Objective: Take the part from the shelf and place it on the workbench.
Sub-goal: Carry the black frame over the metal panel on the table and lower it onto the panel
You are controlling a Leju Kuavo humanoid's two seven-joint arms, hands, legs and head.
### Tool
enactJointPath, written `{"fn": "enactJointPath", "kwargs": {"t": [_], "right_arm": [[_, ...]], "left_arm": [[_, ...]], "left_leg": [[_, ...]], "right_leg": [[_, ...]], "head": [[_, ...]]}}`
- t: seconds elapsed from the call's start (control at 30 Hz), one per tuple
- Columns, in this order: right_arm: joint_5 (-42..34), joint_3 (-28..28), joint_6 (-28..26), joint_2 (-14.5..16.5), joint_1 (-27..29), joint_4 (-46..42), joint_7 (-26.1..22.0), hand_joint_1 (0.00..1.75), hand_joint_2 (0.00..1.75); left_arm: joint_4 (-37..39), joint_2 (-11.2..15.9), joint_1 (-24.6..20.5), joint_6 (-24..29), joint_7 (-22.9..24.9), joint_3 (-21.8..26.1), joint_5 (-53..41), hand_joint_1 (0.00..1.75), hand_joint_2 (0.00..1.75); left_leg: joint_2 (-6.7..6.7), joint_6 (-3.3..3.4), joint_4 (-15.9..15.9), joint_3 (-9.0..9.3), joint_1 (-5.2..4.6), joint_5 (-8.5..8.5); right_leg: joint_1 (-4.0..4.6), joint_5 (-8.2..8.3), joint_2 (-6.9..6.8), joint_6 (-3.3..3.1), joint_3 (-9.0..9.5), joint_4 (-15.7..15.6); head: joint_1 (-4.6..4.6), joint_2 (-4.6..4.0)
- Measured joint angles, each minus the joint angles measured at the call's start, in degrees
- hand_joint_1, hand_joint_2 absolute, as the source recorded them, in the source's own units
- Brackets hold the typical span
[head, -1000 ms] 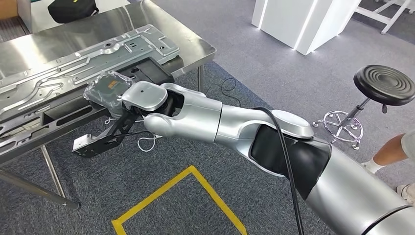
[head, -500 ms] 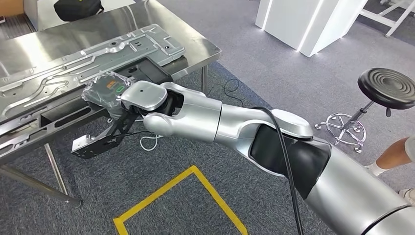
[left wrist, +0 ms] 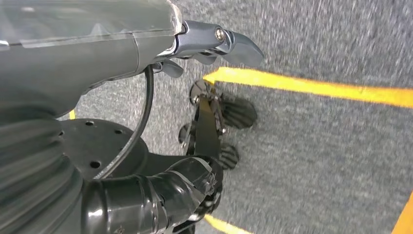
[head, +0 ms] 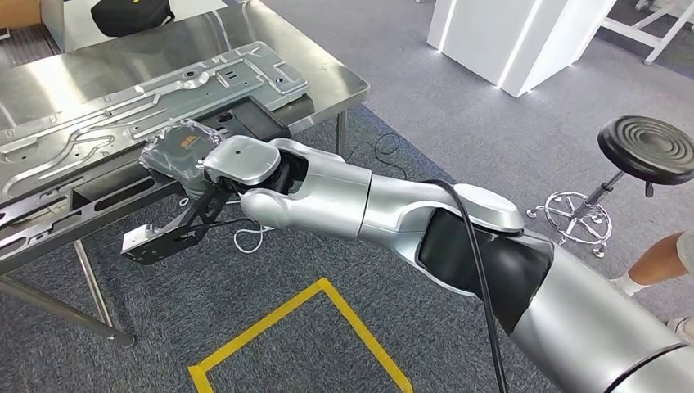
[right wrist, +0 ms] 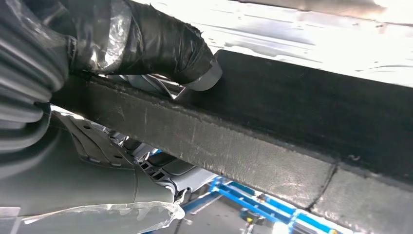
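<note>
Part unmoved, seemingly in right hand

A silver arm of smooth rounded shells is seen, with a matt black band behind the elbow shell. A black cable is run along the arm, well behind the right robot hand, which is wrapped in clear plastic film over a dark body. Just behind it sits a rounded silver wrist cap. The left robot hand is shown with a grey ribbed cover, a metal-grey finger with a screw, and black tape near the wrist.
</note>
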Motion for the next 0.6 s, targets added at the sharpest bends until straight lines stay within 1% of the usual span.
{"fn": "enactJointPath", "kwargs": {"t": [0.07, 0.1, 0.13, 0.17, 0.2, 0.23, 0.27, 0.3, 0.33, 0.37, 0.4, 0.43, 0.47, 0.53, 0.6], "right_arm": [[-0.08, 0.0, -0.01, 0.0, -0.01, -0.01, -0.09, 1.75, 1.75], [-0.1, 0.0, -0.02, 0.0, -0.04, -0.02, -0.12, 1.75, 1.75], [-0.11, 0.0, -0.02, -0.01, -0.07, -0.03, -0.12, 1.75, 1.75], [-0.15, 0.0, -0.02, -0.01, -0.06, -0.03, -0.12, 1.75, 1.75], [-0.18, 0.01, -0.02, -0.02, 0.01, -0.01, -0.12, 1.75, 1.75], [-0.21, 0.01, -0.02, -0.02, 0.16, 0.02, -0.12, 1.75, 1.75], [-0.24, 0.01, -0.02, -0.03, 0.35, 0.03, -0.12, 1.75, 1.75], [-0.25, 0.01, -0.02, -0.04, 0.52, 0.06, -0.12, 1.75, 1.75], [-0.26, 0.0, -0.02, -0.06, 0.6, 0.08, -0.12, 1.75, 1.75], [-0.26, 0.0, -0.02, -0.08, 0.59, 0.09, -0.12, 1.75, 1.75], [-0.26, 0.0, -0.02, -0.09, 0.52, 0.11, -0.13, 1.75, 1.75], [-0.29, 0.0, -0.02, -0.09, 0.4, 0.12, -0.17, 1.75, 1.75], [-0.35, 0.0, -0.01, -0.09, 0.31, 0.13, -0.22, 1.75, 1.75], [-0.53, 0.0, 0.02, -0.1, 0.21, 0.13, -0.32, 1.75, 1.75], [-0.64, 0.0, 0.03, -0.09, 0.19, 0.13, -0.3, 1.75, 1.75]], "left_arm": [[0.0, -0.01, 0.02, 0.0, 0.0, -0.01, 0.01, 0.0, 1.75], [0.0, -0.01, 0.0, 0.0, -0.01, -0.01, 0.03, 0.0, 1.75], [0.0, -0.02, -0.01, 0.0, -0.01, -0.01, 0.05, 0.0, 1.75], [0.0, -0.02, -0.01, 0.0, -0.02, -0.01, 0.08, 0.0, 1.75], [0.0, -0.02, 0.0, 0.0, -0.03, -0.02, 0.09, 0.0, 1.75], [0.0, -0.02, 0.01, 0.01, -0.03, -0.02, 0.09, 0.0, 1.75], [0.0, -0.01, 0.02, 0.01, -0.03, -0.03, 0.09, 0.0, 1.75], [0.0, -0.01, 0.02, 0.02, -0.03, -0.03, 0.09, 0.0, 1.75], [0.0, -0.01, 0.03, 0.02, -0.03, -0.04, 0.09, 0.0, 1.75], [0.0, -0.02, 0.04, 0.02, -0.02, -0.04, 0.09, 0.0, 1.75], [0.0, -0.13, 0.07, 0.02, -0.02, -0.05, 0.09, 0.0, 1.75], [0.0, -0.23, 0.07, 0.02, 0.0, -0.07, 0.09, 0.0, 1.75], [0.0, -0.33, 0.04, 0.02, 0.02, -0.08, 0.1, 0.0, 1.75], [0.0, -0.43, -0.04, 0.01, 0.07, -0.1, 0.11, 0.0, 1.75], [0.0, -0.34, -0.03, 0.01, 0.12, -0.11, 0.13, 0.0, 1.75]], "left_leg": [[-0.15, 0.72, -0.19, 0.1, 0.08, 0.18], [-0.19, 1.11, -0.33, 0.25, 0.15, 0.24], [-0.2, 1.45, -0.48, 0.41, 0.23, 0.29], [-0.2, 1.71, -0.54, 0.51, 0.25, 0.26], [-0.22, 1.92, -0.53, 0.54, 0.2, 0.17], [-0.25, 2.06, -0.51, 0.58, 0.14, 0.06], [-0.31, 2.14, -0.49, 0.68, 0.08, -0.07], [-0.4, 2.18, -0.47, 0.87, 0.02, -0.25], [-0.51, 2.17, -0.46, 1.19, -0.05, -0.49], [-0.61, 2.1, -0.46, 1.6, -0.12, -0.79], [-0.67, 1.99, -0.47, 1.97, -0.18, -1.09], [-0.7, 1.82, -0.47, 2.19, -0.24, -1.36], [-0.7, 1.6, -0.49, 2.28, -0.24, -1.57], [-0.66, 1.03, -0.76, 2.41, -0.25, -1.83], [-0.51, 0.56, -0.56, 2.74, -0.28, -2.47]], "right_leg": [[-0.12, -0.14, -0.05, 0.61, 0.02, 0.06], [-0.21, -0.66, -0.04, 0.91, -0.26, 0.8], [-0.31, -1.67, 0.0, 1.2, -1.08, 2.55], [-0.41, -3.07, 0.05, 1.43, -2.48, 5.35], [-0.44, -4.69, 0.09, 1.61, -4.53, 9.2], [-0.47, -5.9, 0.09, 1.74, -6.64, 12.89], [-0.48, -6.25, 0.1, 1.8, -8.23, 15.37], [-0.48, -5.48, 0.1, 1.73, -8.87, 15.87], [-0.43, -3.57, 0.11, 1.5, -8.19, 13.78], [-0.34, -1.07, 0.14, 1.14, -6.63, 10.02], [-0.15, 0.84, 0.2, 0.62, -4.82, 6.16], [0.09, 1.99, 0.22, 0.12, -3.23, 2.86], [0.32, 2.28, 0.22, -0.3, -2.27, 0.97], [0.64, 1.68, 0.2, -0.88, -1.62, -0.12], [0.17, 1.51, 0.11, -1.24, -0.57, -1.16]], "head": [[0.0, 0.0], [0.01, 0.0], [0.01, 0.0], [0.01, 0.0], [0.02, 0.0], [0.0, 0.0], [0.01, 0.0], [0.01, 0.0], [0.01, 0.0], [0.01, 0.0], [-0.01, 0.0], [-0.01, 0.0], [-0.03, 0.0], [-0.03, 0.0], [-0.03, 0.0]]}}
